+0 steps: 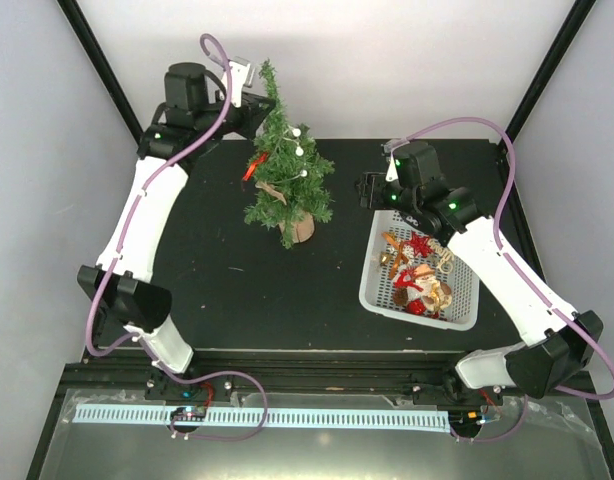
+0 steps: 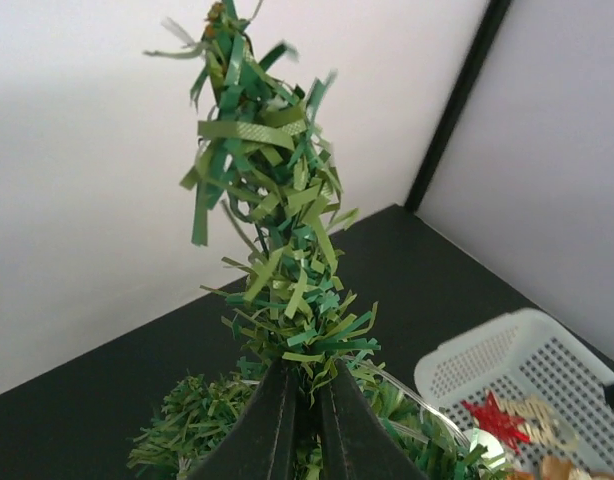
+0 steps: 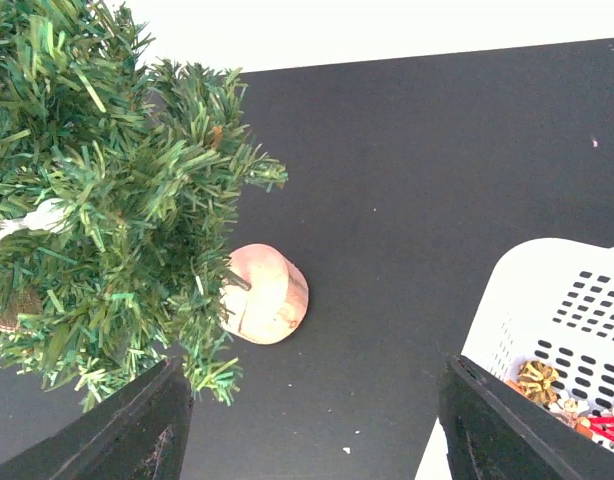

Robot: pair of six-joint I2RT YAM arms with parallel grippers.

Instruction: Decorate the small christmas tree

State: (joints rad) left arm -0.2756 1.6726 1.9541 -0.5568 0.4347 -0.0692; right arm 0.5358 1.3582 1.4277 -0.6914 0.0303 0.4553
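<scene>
The small christmas tree (image 1: 287, 175) stands tilted at the back middle of the black table, on its round wooden base (image 1: 303, 229). It carries a red bow (image 1: 255, 165), white balls (image 1: 300, 150) and a brown bow (image 1: 272, 190). My left gripper (image 1: 257, 108) is shut on the tree's upper stem; in the left wrist view the fingers (image 2: 277, 420) pinch the needles below the tip (image 2: 257, 150). My right gripper (image 1: 372, 190) hovers open and empty between tree and basket. The right wrist view shows the tree (image 3: 107, 200), its tipped base (image 3: 269, 295) and the open gripper (image 3: 312, 430).
A white perforated basket (image 1: 371, 275) at the right holds several ornaments (image 1: 419, 270), red, gold and brown. It also shows in the left wrist view (image 2: 527, 360) and the right wrist view (image 3: 547, 300). Black frame posts and white walls enclose the table.
</scene>
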